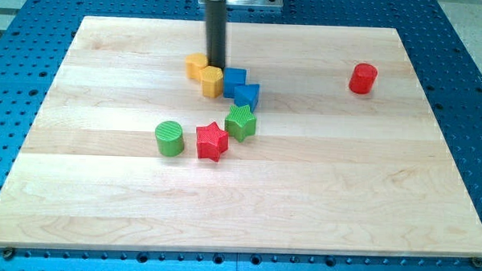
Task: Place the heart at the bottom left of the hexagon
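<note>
The yellow heart lies left of centre near the view's top. The yellow hexagon sits just to its lower right, touching it or nearly so. My tip is at the hexagon's top edge, right beside the heart's right side. The dark rod rises straight up from there to the view's top.
A blue cube touches the hexagon's right side, with a blue triangle block below it. A green star, a red star and a green cylinder lie lower down. A red cylinder stands alone at the right.
</note>
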Controlling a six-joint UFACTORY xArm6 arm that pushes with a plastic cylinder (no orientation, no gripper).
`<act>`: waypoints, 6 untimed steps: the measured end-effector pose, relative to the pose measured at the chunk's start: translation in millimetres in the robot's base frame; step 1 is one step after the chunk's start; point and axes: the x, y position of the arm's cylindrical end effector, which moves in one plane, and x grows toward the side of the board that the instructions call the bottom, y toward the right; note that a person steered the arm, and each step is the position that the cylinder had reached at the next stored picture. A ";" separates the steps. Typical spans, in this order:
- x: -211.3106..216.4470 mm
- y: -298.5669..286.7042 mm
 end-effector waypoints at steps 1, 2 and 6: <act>1.6 -28.4; -10.2 -59.1; 87.7 -65.4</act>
